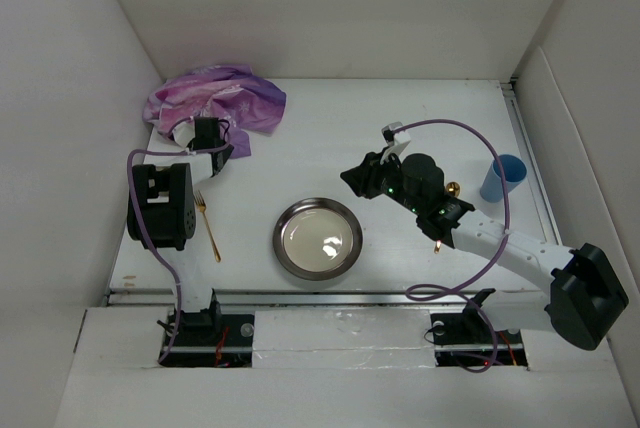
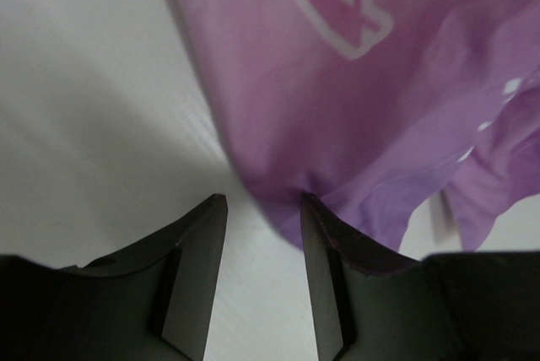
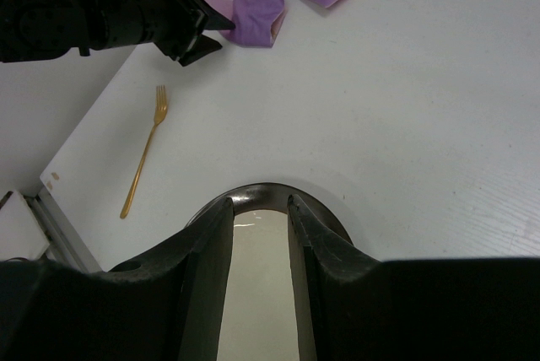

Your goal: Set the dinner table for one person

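Note:
The dinner table (image 1: 420, 118) is a plain white top. A crumpled purple cloth (image 1: 215, 96) lies at its back left. My left gripper (image 1: 232, 143) sits at the cloth's near edge. It stands open (image 2: 263, 205) over bare table, and the cloth (image 2: 363, 83) hem touches its right fingertip. A round metal plate (image 1: 318, 238) lies near the front centre. My right gripper (image 1: 350, 178) hovers open above the plate's far right side, and the plate rim (image 3: 261, 191) shows between its fingers. A gold fork (image 1: 208, 228) lies left of the plate.
A blue cup (image 1: 503, 178) stands at the right. A gold utensil (image 1: 452, 188) lies partly hidden under the right arm. A silver rail (image 1: 330, 293) runs along the near edge. White walls enclose the table at left, back and right.

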